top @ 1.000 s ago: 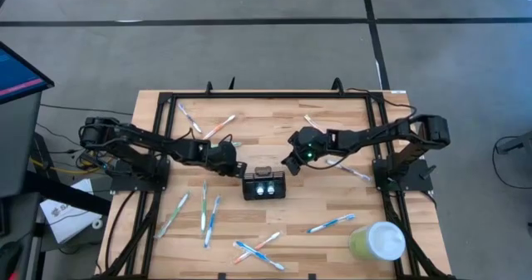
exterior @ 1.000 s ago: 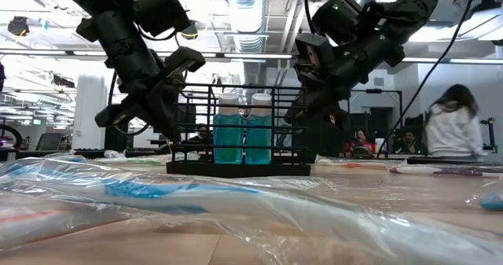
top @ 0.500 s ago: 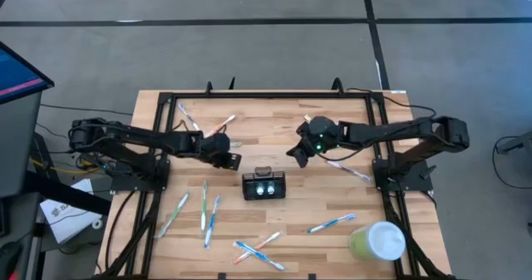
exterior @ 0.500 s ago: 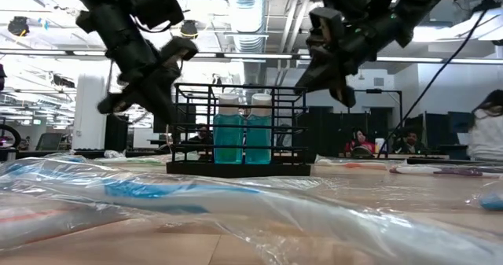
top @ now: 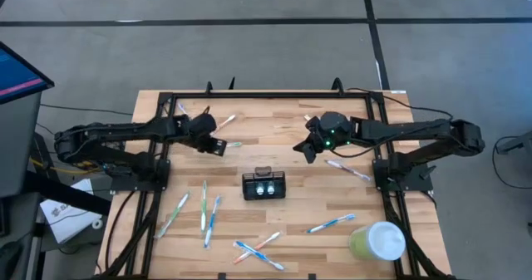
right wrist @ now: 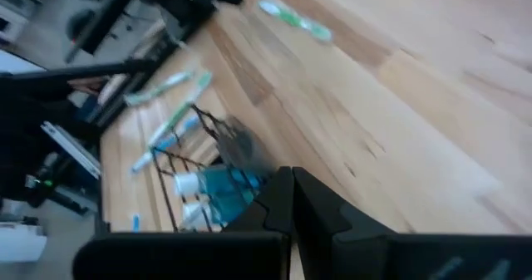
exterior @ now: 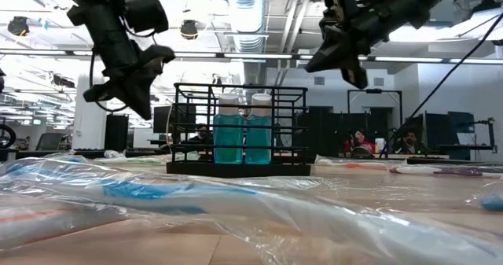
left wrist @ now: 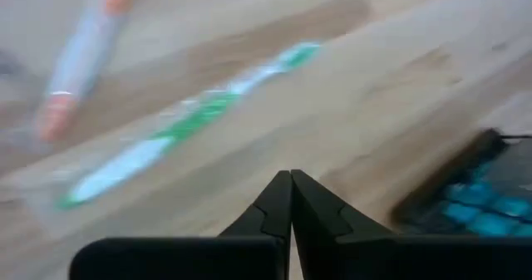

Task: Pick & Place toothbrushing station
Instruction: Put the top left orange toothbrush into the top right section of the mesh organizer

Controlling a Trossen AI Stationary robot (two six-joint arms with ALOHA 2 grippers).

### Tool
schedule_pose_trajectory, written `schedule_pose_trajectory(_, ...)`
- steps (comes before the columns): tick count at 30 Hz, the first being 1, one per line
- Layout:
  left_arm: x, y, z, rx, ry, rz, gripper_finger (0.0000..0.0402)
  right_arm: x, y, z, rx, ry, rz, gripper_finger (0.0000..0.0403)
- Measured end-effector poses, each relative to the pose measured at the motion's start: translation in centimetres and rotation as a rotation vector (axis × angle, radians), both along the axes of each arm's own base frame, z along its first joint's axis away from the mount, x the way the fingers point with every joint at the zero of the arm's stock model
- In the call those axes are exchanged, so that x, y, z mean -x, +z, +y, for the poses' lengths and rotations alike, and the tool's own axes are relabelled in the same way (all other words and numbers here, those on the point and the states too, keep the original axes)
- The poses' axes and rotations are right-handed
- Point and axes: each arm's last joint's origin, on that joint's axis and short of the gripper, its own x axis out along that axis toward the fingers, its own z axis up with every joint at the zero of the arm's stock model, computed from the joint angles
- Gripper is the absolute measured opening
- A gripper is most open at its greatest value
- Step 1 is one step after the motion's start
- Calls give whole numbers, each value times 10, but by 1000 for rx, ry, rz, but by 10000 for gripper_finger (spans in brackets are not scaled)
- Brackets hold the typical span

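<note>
High view: toothbrushing station (top: 264, 184), a black wire rack with two teal bottles, stands on the tabletop (top: 274, 130), below and between both sets of jaws, apart from each.
Handling: judged rigid, light, open-framed; bottles may shift if it tilts.
Grasp site: the top wire rim looks best.
Left gripper (top: 218, 145): jaws closed, holding nothing.
Right gripper (top: 304, 148): jaws closed, holding nothing.

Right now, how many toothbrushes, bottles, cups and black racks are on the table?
Toothbrushes: 11, as far as I can make out
Teal bottles: 2
Green cup: 1
Black holder: 1
Total: 15
</note>
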Motion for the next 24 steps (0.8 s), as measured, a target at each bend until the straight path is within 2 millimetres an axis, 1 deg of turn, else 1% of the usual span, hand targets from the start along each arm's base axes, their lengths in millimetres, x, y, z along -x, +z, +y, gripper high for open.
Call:
schedule_pose_trajectory(4,7,0,13,-51,-24,42,0,-4,10,-2,9,-16,-5,0)
schedule_pose_trajectory(6,11,0,20,-83,-26,61,0,-9,18,-3,12,-18,-36,0)
schedule_pose_trajectory(11,21,-1,39,-145,-30,108,0,-14,36,-5,27,-31,-82,0)
schedule_pose_trajectory(15,28,-8,52,-155,-69,187,0,-16,48,-8,44,-56,-113,0)
schedule_pose_trajectory(18,30,-19,58,-129,-124,265,0,-17,55,-11,49,-68,-136,0)
schedule_pose_trajectory(21,26,-29,62,-102,-188,329,0,-17,59,-15,47,-82,-149,0)
schedule_pose_trajectory(24,18,-33,65,-115,-243,362,2,-17,59,-18,25,-105,-148,0)
